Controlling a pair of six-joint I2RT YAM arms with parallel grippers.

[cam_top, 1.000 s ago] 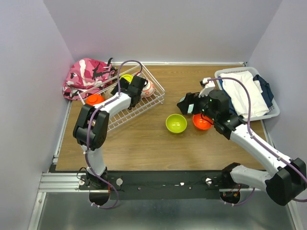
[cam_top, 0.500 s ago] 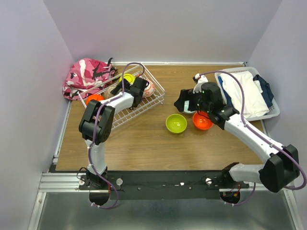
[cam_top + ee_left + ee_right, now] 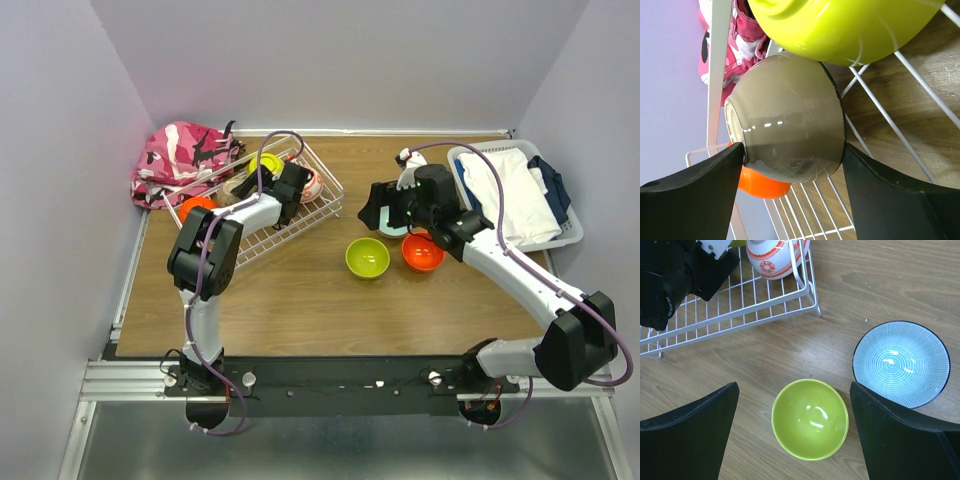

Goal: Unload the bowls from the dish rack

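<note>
Since my left claw stands part-open with a finger touching each side of the tan bowl in the dish rack, I'd firm the grip, then lift clear of the lime bowl beyond its fingertips.

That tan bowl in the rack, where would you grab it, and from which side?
Probably foot to rim. The tan bowl stands on edge in the rack, foot one way, rim the other, so come at its curved side, as the left gripper does, a finger on each end.
</note>
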